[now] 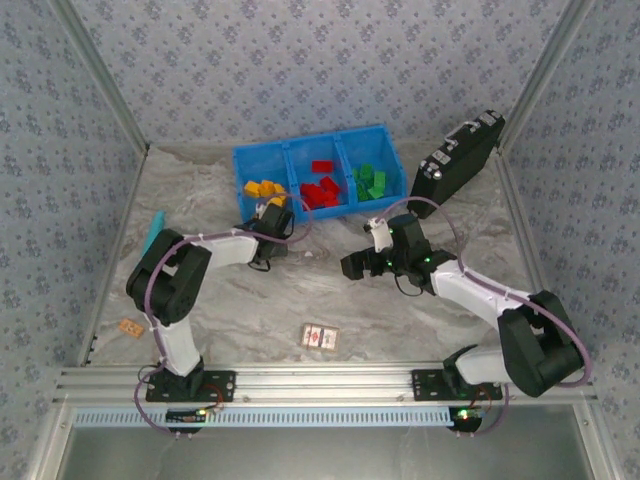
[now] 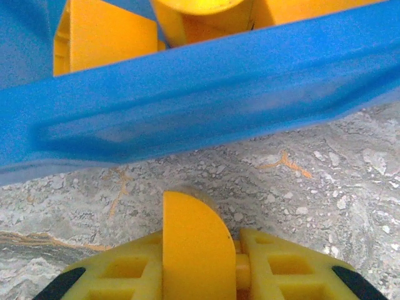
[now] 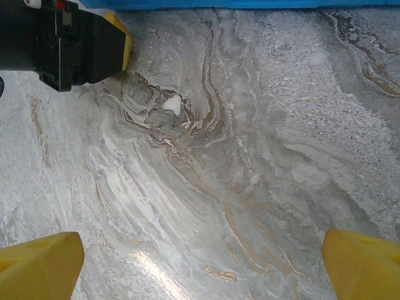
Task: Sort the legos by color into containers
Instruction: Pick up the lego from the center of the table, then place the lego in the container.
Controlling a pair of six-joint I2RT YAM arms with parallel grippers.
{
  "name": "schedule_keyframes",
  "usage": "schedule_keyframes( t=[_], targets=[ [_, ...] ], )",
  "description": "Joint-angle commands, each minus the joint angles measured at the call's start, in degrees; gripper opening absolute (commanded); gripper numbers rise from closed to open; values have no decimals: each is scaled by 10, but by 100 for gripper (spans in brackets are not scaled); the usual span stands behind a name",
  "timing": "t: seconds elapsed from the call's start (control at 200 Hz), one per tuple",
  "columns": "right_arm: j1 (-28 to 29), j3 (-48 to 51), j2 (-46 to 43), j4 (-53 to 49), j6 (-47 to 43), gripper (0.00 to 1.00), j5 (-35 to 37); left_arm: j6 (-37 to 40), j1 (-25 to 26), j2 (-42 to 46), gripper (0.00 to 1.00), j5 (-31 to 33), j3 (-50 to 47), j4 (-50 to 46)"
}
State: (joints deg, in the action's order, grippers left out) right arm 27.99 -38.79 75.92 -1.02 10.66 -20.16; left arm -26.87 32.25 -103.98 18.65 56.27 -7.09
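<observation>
- No word, number or brand name can be read anywhere.
- The flat card box (image 1: 320,337), near the table's near edge, carries a red pattern on white, too small to make out as lettering.
- The small orange piece (image 1: 128,327), by the table's left edge, shows dark specks that are illegible.

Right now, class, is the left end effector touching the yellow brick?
Touching. The left wrist view shows the left end effector gripping the yellow brick's sides.
</observation>
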Motion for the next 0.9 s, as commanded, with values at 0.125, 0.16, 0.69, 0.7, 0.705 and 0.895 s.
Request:
schedule_keyframes(
  t=[0.125, 0.16, 0.69, 0.7, 0.705, 0.895],
  targets=[
    [4, -14, -18, -2, -12, 100, 11, -39, 11, 62, 26, -43, -71, -18],
    [5, -15, -22, -4, -12, 100, 14, -41, 18, 75, 26, -40, -74, -31],
    [47, -60, -176, -146, -10, 100, 71, 58, 48, 267, 26, -27, 64, -193],
    [47, -63, -179, -154, -9, 100, 73, 60, 47, 267, 26, -27, 69, -194],
    [47, -65, -180, -157, -9, 100, 73, 62, 47, 267, 26, -27, 72, -195],
    [54, -175, -215, -288, -3, 100, 119, 95, 11, 259, 26, -74, 153, -177]
  ],
)
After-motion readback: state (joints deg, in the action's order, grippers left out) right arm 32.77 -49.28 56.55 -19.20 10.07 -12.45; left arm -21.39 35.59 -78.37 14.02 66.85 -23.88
